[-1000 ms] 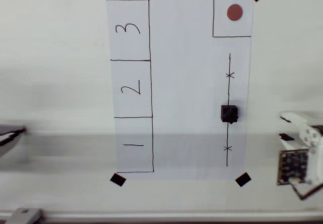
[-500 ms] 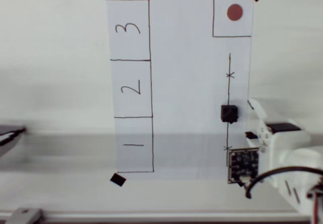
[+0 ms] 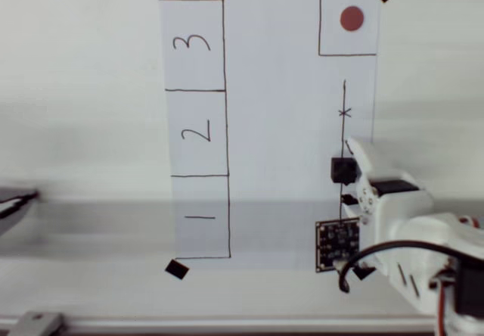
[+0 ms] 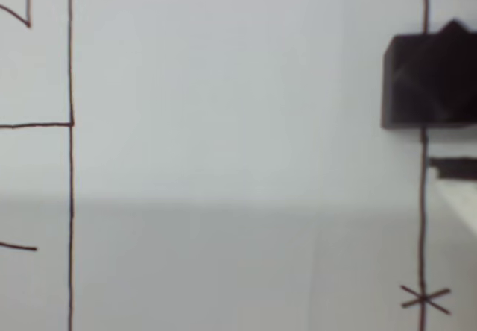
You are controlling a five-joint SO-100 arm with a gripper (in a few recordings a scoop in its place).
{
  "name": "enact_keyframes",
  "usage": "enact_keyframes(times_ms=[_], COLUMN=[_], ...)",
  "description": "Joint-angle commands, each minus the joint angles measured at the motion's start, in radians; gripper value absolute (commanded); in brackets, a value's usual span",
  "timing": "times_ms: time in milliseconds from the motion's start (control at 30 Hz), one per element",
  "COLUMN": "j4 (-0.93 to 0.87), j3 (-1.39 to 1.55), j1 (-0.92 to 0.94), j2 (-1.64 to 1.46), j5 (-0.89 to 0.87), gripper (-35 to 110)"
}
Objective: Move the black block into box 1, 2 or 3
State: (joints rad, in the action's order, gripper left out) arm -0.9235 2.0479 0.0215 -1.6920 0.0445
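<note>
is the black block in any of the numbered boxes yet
Out. The black block sits on the drawn line at the paper's right side, well apart from box 2 and its neighbours.

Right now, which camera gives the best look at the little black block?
The wrist view: the black block is large there, sitting on the drawn line, though the picture's right edge cuts it off. The overhead view shows the block whole but small, with the white gripper right beside it.

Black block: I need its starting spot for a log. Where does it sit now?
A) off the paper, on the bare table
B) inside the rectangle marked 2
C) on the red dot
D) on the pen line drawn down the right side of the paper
D: in the overhead view the black block sits on the pen line, which runs out from under it on both sides in the wrist view.
</note>
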Motion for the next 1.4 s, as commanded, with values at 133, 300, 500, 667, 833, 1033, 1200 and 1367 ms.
enact_keyframes(times_ms=[133,300,500,667,833,1033,1200,1367], j4=[0.064,0.124,0.158,0.167,0.176,0.176,0.176,0.187], j3=[-0.002,0.037,0.080,0.100,0.114,0.120,0.129,0.138], j1=[-0.009,-0.014,-0.011,-0.009,-0.011,-0.009,-0.006,-0.003], j2=[0.006,0.015,0.015,0.015,0.015,0.015,0.015,0.006], j5=[0.020,0.018,0.040,0.046,0.048,0.052,0.058,0.023], gripper=[32,32,32,32,32,32,31,0])
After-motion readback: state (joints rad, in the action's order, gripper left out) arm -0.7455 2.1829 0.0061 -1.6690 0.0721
